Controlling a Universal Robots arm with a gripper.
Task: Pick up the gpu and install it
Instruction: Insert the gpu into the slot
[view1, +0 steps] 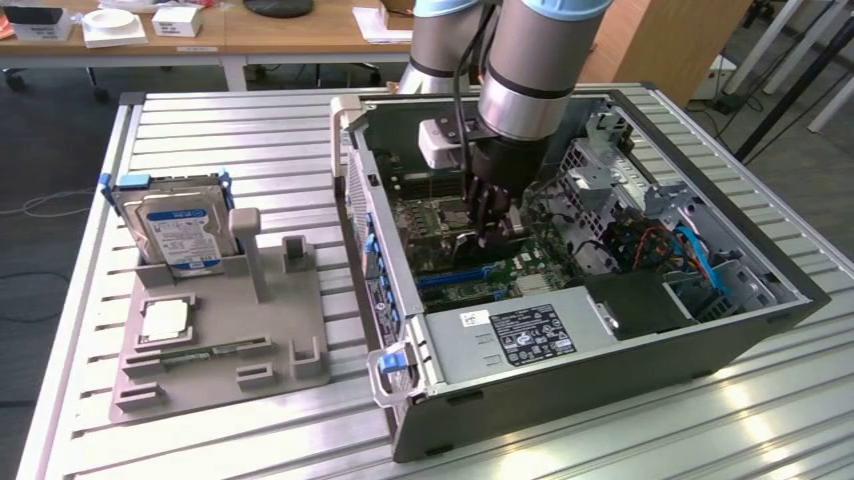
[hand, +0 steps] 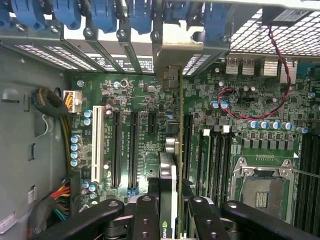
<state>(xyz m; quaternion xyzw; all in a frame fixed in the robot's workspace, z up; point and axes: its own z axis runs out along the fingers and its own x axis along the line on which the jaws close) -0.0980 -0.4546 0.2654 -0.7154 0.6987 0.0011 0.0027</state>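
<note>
The gripper (hand: 170, 212) is closed narrowly on the gpu (hand: 169, 172), with a black finger (hand: 145, 216) pressed to each face of the card. It holds the card on edge, deep inside the open computer case (view1: 601, 350). The gpu stands upright over the green motherboard (hand: 135, 100), in line with a slot beside the long black expansion slots (hand: 116, 150) and a white slot (hand: 96, 142). Its pale bracket end points toward the row of blue retention clips (hand: 65, 12) at the case wall. Whether its lower edge is seated in the slot cannot be told. The CPU socket (hand: 262, 192) lies to the card's other side. In the exterior view the arm reaches straight down into the case. Well apart, toward the exterior view's left, the hard drive (view1: 174, 225) stands in a grey holder tray (view1: 227, 330) on the slatted metal table (view1: 240, 130).
</note>
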